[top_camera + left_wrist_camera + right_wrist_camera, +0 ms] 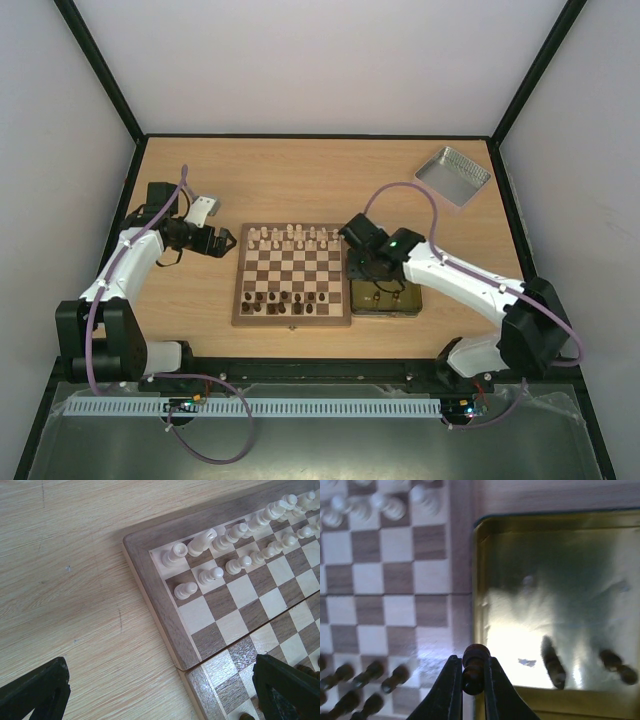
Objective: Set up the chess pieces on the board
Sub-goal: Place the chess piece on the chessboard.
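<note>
The right fingers (454, 677) are clenched on a single dark piece (475, 667), gripping it at the waist with its round head showing just past the tips. It hangs over the seam where the left wall of the yellow tin (481, 580) meets the right border of the board (292, 317), towards the near end of both.

What matters for the next move is direction. The board lies to the left of the held piece, and the squares nearest it, at the board's near right corner, look unfilled. The other dark ones (285, 301) stand in two near rows that stop short of that corner. The placing should therefore need only a short shift left and a lowering (no long reach across the board). The piece's long axis seems to run along the fingers, though the wrist view is too foreshortened to be sure it hangs upright.

The cream set (290, 236) fills the far rows. Two more dark figures (553, 662) lie on their sides in the tin, to the right of the grip.

The left fingers (218, 241) are spread wide and hold nothing. They wait above the tabletop (300, 180) just left of the board's far left corner, well apart from the tin, so the right arm is plainly the nearer one for this job.
</note>
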